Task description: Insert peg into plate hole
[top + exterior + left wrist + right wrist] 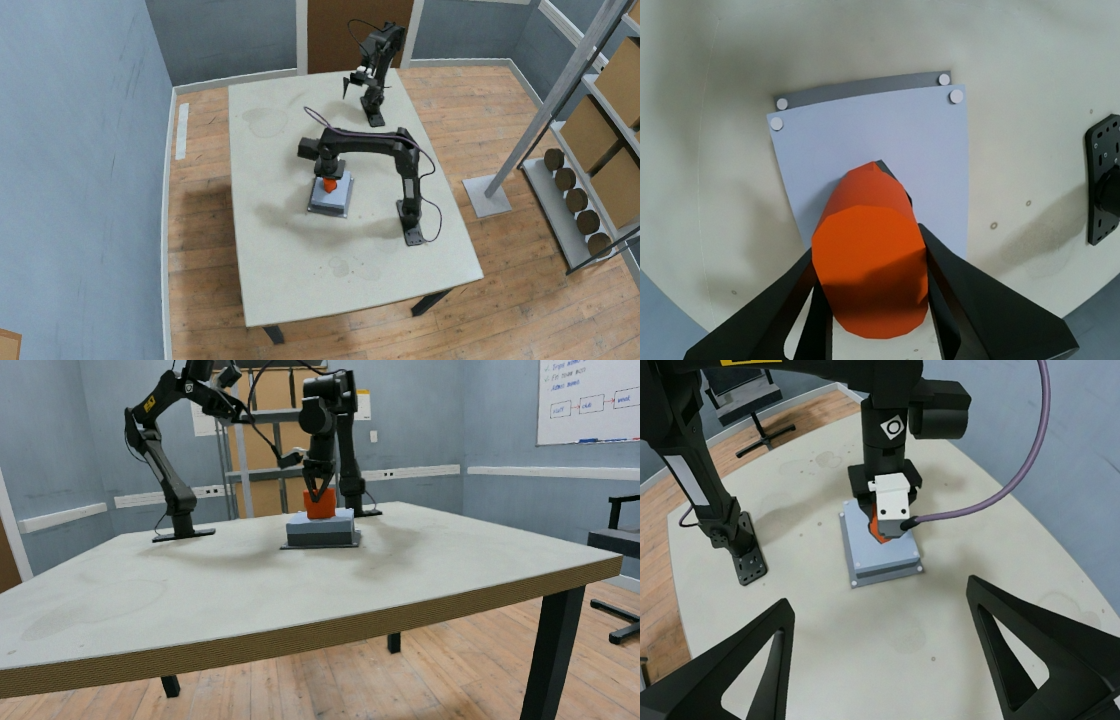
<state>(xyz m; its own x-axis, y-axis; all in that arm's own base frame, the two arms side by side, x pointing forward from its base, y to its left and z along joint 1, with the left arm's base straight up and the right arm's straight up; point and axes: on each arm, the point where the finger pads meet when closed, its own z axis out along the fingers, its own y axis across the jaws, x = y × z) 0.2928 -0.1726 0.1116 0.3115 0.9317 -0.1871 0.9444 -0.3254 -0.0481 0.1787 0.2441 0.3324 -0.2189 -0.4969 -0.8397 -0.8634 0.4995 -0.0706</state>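
Note:
An orange many-sided peg (330, 185) (320, 511) (870, 267) (874, 528) stands roughly upright over the light blue plate (325, 202) (320, 526) (926, 131) (882, 558). My left gripper (330, 177) (316, 497) (872, 238) is shut on the peg near its upper part. In the left wrist view a dark sliver of the hole (885, 168) shows beyond and right of the peg's lower end, so the peg sits off to the left there. The rest of the hole and the lower end's contact are hidden. My right gripper (877, 597) is open and empty, away from the plate.
The plate tops a dark grey block with a flanged base (320, 546) on the pale table (280, 260) (210, 595). The left arm's base (412, 235) (1101, 181) stands beside it. A purple cable (1027, 468) loops from the left wrist.

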